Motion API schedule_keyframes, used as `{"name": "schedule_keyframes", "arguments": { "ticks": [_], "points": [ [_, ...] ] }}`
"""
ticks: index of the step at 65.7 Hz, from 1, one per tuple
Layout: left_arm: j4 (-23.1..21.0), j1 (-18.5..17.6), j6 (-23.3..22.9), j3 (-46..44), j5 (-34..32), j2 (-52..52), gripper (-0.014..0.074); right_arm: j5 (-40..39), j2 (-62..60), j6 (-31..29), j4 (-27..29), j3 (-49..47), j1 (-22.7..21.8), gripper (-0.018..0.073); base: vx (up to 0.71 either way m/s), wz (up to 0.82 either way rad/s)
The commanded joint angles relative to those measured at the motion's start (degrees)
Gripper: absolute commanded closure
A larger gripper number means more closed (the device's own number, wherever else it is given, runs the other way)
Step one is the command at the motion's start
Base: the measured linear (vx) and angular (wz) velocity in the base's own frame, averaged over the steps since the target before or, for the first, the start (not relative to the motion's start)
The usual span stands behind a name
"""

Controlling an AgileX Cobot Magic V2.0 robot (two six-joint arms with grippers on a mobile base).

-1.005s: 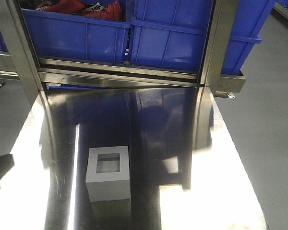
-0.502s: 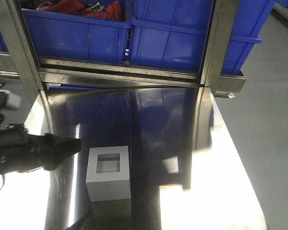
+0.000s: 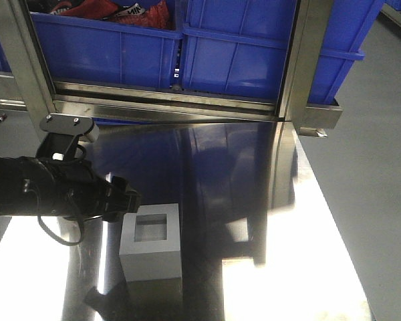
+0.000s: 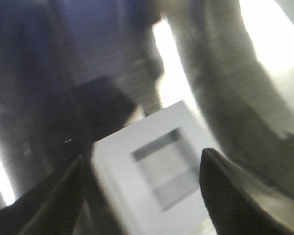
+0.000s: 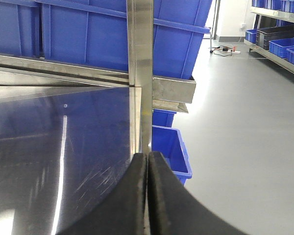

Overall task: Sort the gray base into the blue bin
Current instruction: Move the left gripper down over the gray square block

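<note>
Gray base (image 3: 152, 242) rests recess-up on the bench (image 3: 301, 267), near its front edge. Left fingers (image 4: 68, 196) spread wide, close to it; right fingers (image 5: 159, 196) pressed together, holding nothing.

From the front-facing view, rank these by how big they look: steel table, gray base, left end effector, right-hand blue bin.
1. steel table
2. right-hand blue bin, cropped by the frame
3. left end effector, unsure: its dark outline blends into the arm
4. gray base

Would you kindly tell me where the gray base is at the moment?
In the front-facing view the gray base stands on the steel table, near and left of centre, recess up, just beside the open left gripper.
</note>
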Motion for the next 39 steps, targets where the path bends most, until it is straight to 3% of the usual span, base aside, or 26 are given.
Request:
{"name": "schedule_keyframes", "arguments": {
  "ticks": [1,10,39],
  "points": [
    [6.1,-1.7,-8.0,-1.9,-1.2,-0.7,0.0115,-4.3,-0.6,-0.3,-0.4,0.8,-0.3,0.0568,0.0,0.0],
    [7.2,-3.2,-9.7,-1.9,-1.5,0.8,0.0115,-4.3,-0.6,-0.3,-0.4,0.8,-0.3,0.0568,0.0,0.0],
    [7.1,-3.2,-13.3,-2.1,-2.2,8.3,0.0115,-4.3,-0.6,-0.3,-0.4,0.8,-0.3,0.0568,0.0,0.0]
  ]
}}
